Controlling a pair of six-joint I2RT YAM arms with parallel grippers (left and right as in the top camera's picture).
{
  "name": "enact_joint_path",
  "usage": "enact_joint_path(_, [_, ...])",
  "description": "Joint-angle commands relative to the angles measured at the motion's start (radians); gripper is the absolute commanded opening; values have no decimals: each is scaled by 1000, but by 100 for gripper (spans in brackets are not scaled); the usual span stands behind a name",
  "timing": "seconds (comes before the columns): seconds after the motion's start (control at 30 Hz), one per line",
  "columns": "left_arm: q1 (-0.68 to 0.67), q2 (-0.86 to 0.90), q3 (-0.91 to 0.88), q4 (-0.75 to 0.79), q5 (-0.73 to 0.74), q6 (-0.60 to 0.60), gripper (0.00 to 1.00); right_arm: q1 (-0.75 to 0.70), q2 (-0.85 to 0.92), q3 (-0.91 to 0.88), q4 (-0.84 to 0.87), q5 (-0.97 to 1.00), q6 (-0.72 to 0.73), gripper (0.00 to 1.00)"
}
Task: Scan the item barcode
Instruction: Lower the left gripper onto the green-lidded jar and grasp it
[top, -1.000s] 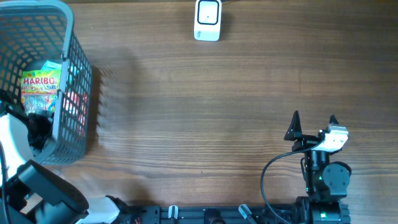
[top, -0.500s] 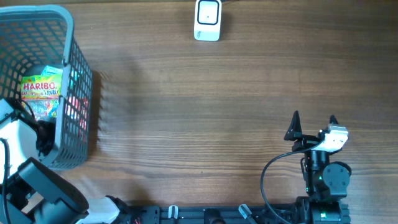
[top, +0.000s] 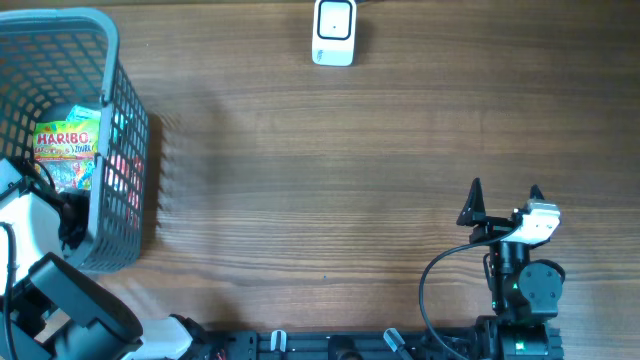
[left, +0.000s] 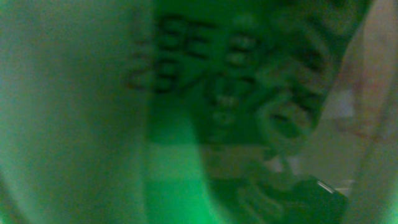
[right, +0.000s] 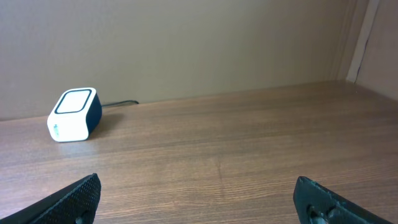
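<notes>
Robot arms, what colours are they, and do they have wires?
The right arm is black, with two pointy black fingers, a white wrist block and a looping black cable. The left arm is white and black.

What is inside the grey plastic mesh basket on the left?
A yellow Haribo sweets bag lies inside the grey mesh basket. Anything under it, or below the white left arm, is covered.

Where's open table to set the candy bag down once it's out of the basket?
Free: the wide table stretch between the basket and the right gripper, up to the scanner at the far edge. Crowded: inside the basket, where the left arm sits by the Haribo bag, and the near edge at the arm bases.
</notes>
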Motion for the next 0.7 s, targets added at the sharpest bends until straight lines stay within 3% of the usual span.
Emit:
enact_joint_path(0.0, [7, 13, -11, 6, -2, -11, 73, 4, 2, -1, 2, -16, -9, 99])
enact_joint_path(0.03, [6, 13, -11, 4, 2, -10, 73, 4, 2, -1, 2, -16, -9, 100])
enact_joint_path(0.07, [4, 12, -11, 1, 5, -9, 81, 4, 2, -1, 2, -16, -9, 100])
enact_joint_path(0.1, [0, 10, -11, -2, 5, -7, 99, 4, 2, -1, 2, -17, -9, 100])
enact_joint_path(0.3, [-69, -56, 40, -36, -3, 0, 100, 4, 2, -1, 2, -16, -10, 100])
enact_joint_path(0.47, [-121, -115, 152, -102, -120, 1, 100, 4, 2, -1, 2, -16, -9, 100])
enact_joint_path(0.67, [-107, -114, 197, -120, -179, 0, 100, 4, 2, -1, 2, -16, -9, 100])
